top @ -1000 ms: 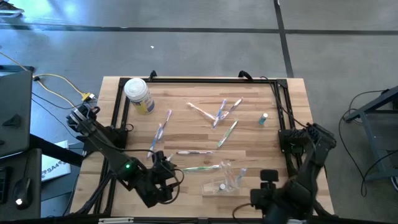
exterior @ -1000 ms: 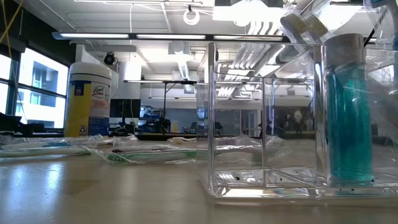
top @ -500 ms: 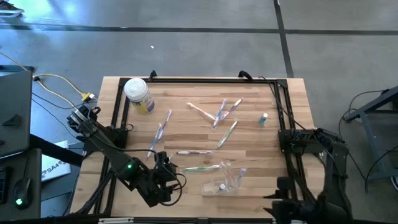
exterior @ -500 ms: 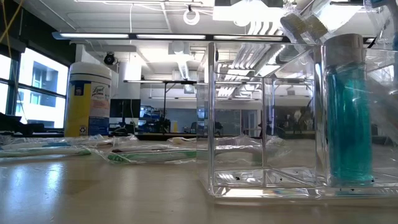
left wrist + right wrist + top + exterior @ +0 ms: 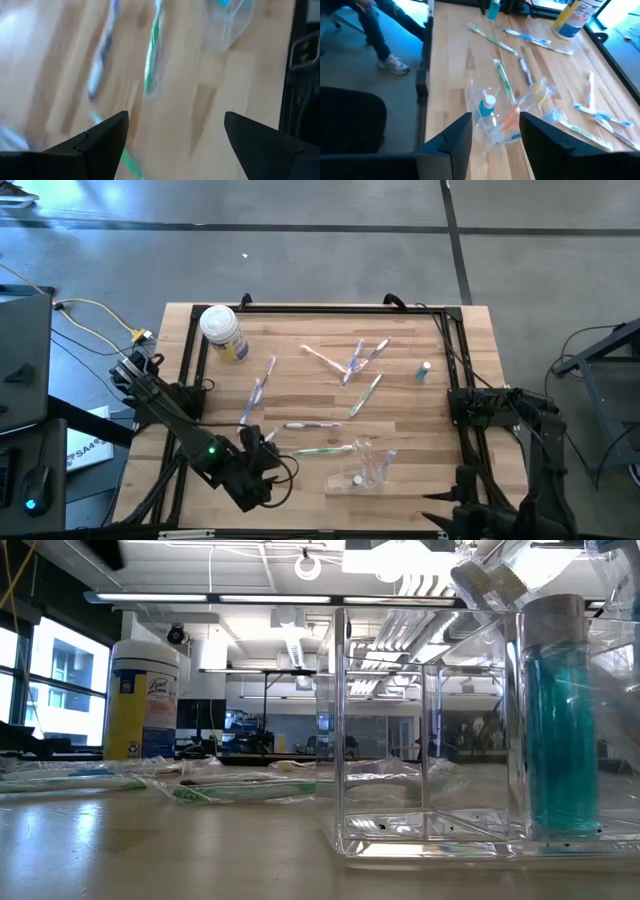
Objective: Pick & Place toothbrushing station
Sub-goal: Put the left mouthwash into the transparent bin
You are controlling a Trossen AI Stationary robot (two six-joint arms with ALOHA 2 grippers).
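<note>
Several slim toothbrushes (image 5: 352, 363) lie scattered across the wooden table (image 5: 300, 385), and the clear holder (image 5: 366, 467) sits near its front edge, already with what we take to be a few items in it, though glare makes that hard to confirm. Our left gripper (image 5: 268, 442) hangs just beside a green toothbrush (image 5: 325, 450), fingers spread wide and empty. Our right gripper (image 5: 496, 132) waits over the table's front right part, jaws partly apart, holding nothing. We judge the brushes light, stiff and rather slippery; a pinch mid-handle looks safest.
</note>
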